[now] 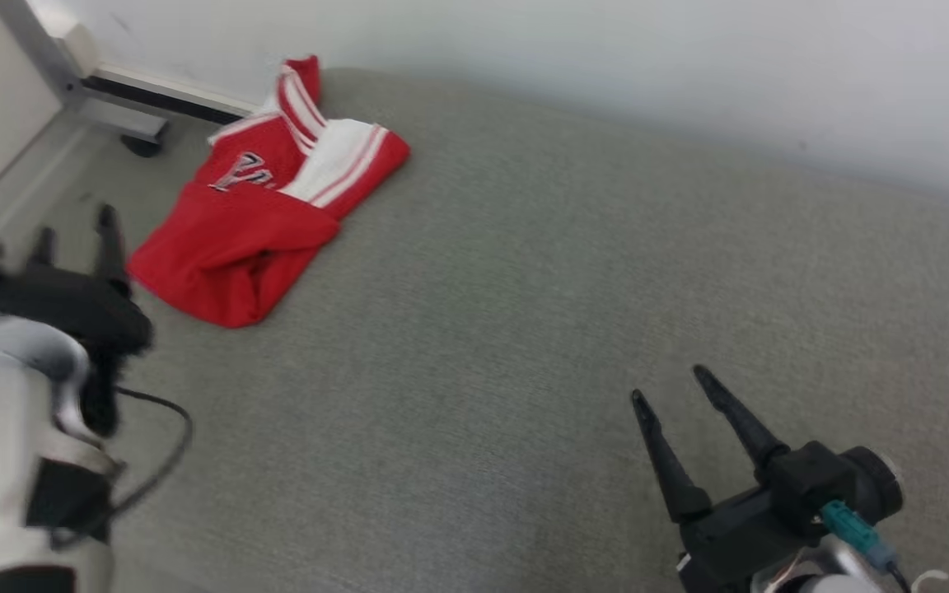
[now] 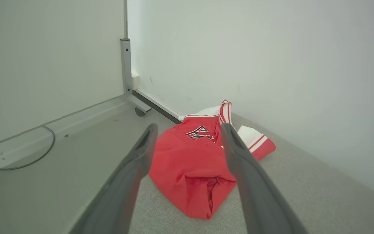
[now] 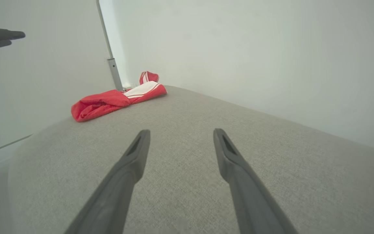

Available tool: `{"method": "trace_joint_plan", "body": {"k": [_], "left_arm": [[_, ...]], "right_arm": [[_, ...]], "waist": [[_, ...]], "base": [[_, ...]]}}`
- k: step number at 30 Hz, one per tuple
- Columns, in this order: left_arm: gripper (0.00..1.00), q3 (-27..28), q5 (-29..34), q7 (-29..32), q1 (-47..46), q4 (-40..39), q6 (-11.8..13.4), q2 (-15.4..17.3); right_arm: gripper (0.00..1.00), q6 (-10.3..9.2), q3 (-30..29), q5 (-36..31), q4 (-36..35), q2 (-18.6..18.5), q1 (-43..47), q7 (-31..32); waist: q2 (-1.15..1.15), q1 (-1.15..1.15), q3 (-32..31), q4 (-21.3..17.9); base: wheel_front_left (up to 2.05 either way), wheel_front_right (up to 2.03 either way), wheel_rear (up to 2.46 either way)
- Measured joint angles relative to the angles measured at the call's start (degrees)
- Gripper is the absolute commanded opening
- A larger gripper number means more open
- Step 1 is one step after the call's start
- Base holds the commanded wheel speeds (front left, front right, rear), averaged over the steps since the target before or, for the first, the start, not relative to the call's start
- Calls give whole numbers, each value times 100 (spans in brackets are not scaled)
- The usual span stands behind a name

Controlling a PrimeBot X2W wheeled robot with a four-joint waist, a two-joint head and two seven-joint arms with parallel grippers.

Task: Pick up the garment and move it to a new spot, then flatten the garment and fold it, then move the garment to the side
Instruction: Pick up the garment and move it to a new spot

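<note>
The garment (image 1: 260,206) is a red jersey with white striped trim and dark lettering, lying crumpled at the far left corner of a grey padded surface (image 1: 524,313). My left gripper (image 1: 75,224) hovers just left of it, open and empty. In the left wrist view the garment (image 2: 190,162) lies a short way ahead, showing between the spread fingers (image 2: 141,156) of that gripper (image 2: 187,128). My right gripper (image 1: 672,383) stands open and empty at the lower right, far from the cloth. In the right wrist view the garment (image 3: 115,99) lies far ahead to the left of that gripper (image 3: 179,131).
A white wall (image 1: 606,66) runs along the far edge of the padded surface. A grey metal leg with a caster (image 1: 141,144) stands on the floor beyond the left corner. A dark cable (image 2: 21,156) curls on the floor to the left.
</note>
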Motion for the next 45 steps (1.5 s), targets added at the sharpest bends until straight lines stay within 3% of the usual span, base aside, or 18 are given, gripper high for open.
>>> {"method": "trace_joint_plan", "body": {"k": [6,13,21,22,23,28,35,39,45], "left_arm": [[100,167,-146,314,-820,881,-29,545],[100,338,-450,568,-1424,1709,133,464],[100,475,-519,366,-1676,2421,565,625],[29,472,-520,363,-1690,2471,588,695],[0,475,-521,368,-1722,2526,609,749],[0,391,-483,494,-1773,2664,594,946],[0,104,-310,598,-1776,2603,371,1092],[0,-157,-85,677,-1907,2278,165,1259],[0,-505,-64,836,-2137,1441,-156,1221]], "right_arm": [[100,0,-178,-5,-1015,-349,205,392],[100,-1,-460,-120,-1997,-469,509,642],[100,-1,-333,-96,-2153,-436,507,684],[100,-1,-321,-91,-2123,-431,488,681],[100,-1,-311,-69,-2093,-420,460,655],[100,-1,-147,34,-1831,-356,346,525],[100,-1,69,210,-1172,-98,63,157],[100,-1,155,296,-734,119,-7,-104],[100,-1,46,370,-199,330,-13,-464]], "waist": [[0,0,565,-507],[1,2,1477,-1082],[1,2,2174,-1681],[1,1,2213,-1758],[0,1,2240,-1829],[0,0,2176,-2055],[0,0,1716,-2134],[0,0,1299,-2118],[0,-1,599,-2119]], "base": [[0,0,0],[0,0,0],[0,0,0],[0,0,0],[0,0,0],[0,0,0],[0,0,0],[0,0,0],[0,0,0]]}}
